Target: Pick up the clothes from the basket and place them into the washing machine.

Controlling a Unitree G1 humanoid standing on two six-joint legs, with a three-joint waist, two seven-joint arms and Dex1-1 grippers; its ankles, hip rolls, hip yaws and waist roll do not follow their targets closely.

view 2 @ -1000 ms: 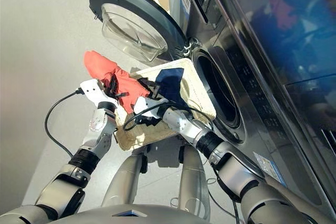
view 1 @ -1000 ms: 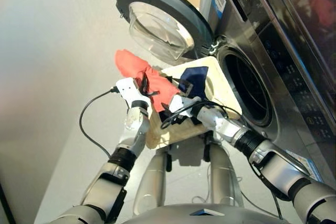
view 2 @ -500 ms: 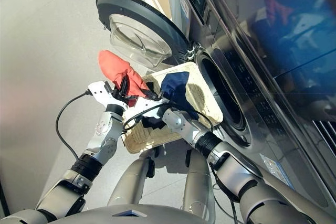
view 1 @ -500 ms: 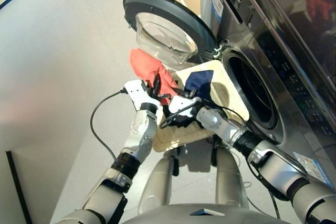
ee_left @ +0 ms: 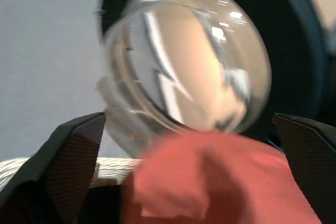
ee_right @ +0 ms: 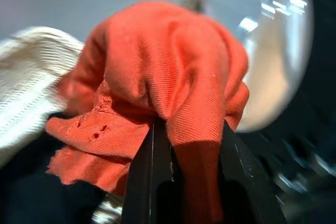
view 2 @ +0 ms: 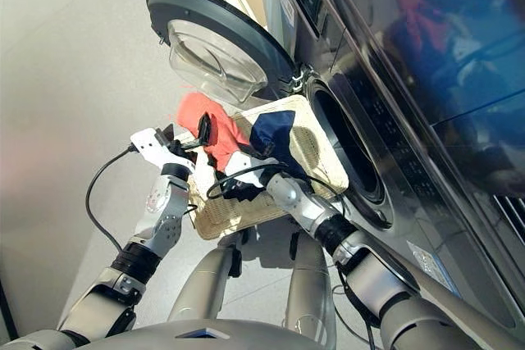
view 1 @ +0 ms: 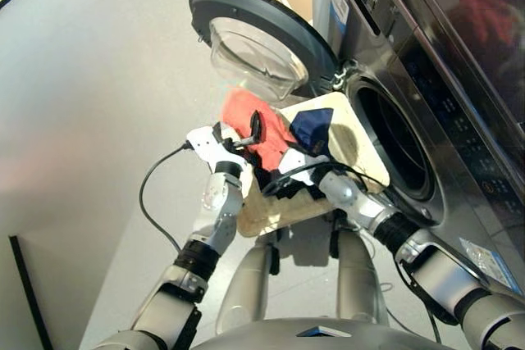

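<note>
Pickup step: right gripper [ee_right: 184, 145] pinches orange-red garment [view 1: 256, 125] over basket [view 1: 349, 133]; left gripper [ee_left: 173, 182] fingers spread wide, empty. Next move, I judge: carry garment past door [view 1: 258, 43] into washing machine [view 1: 394, 141] drum, then let go.

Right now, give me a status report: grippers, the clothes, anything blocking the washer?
Left gripper open, empty. Right gripper shut on orange-red garment, over the basket. Navy garment in basket. Porthole door open, drum hole clear.

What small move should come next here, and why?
Probably carry the orange-red garment toward the drum opening: the right gripper is shut on it, it sits above the basket, and the porthole door stands open.
</note>
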